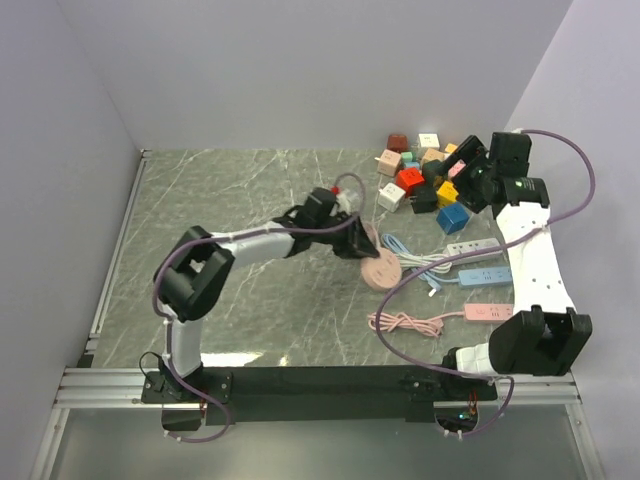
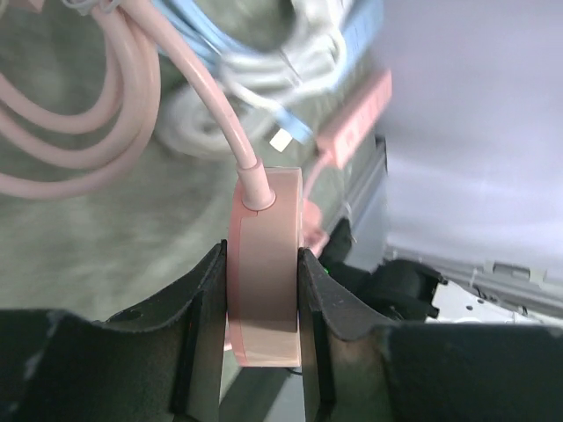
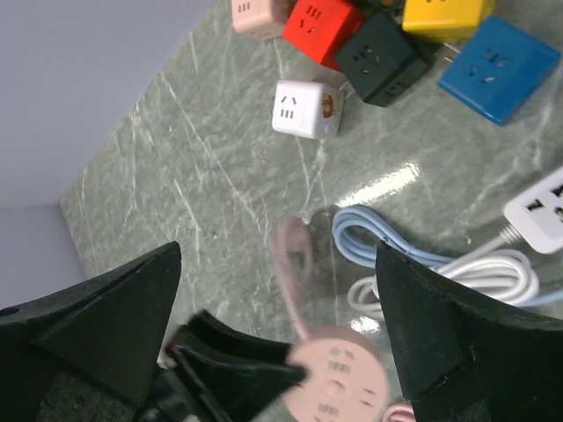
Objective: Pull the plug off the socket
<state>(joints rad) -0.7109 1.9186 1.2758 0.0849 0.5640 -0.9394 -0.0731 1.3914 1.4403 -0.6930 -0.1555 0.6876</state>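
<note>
A round pink socket (image 1: 378, 269) with a pink cord (image 2: 211, 97) is held in the air above the middle of the table. My left gripper (image 1: 358, 243) is shut on it; in the left wrist view both fingers press the disc's flat faces (image 2: 264, 290) edge-on. In the right wrist view the disc (image 3: 337, 380) is blurred, its face shows slot holes, and the left gripper's fingers (image 3: 229, 374) reach it from the left. I cannot make out a separate plug on it. My right gripper (image 1: 455, 175) is open and empty (image 3: 279, 251), high above the table near the cube sockets.
Several coloured cube sockets (image 1: 415, 175) lie at the back right, a white one (image 3: 305, 108) nearest. A white power strip (image 1: 470, 247), a blue one (image 1: 480, 274) and a pink one (image 1: 487, 313) lie on the right with coiled cables (image 1: 415, 262).
</note>
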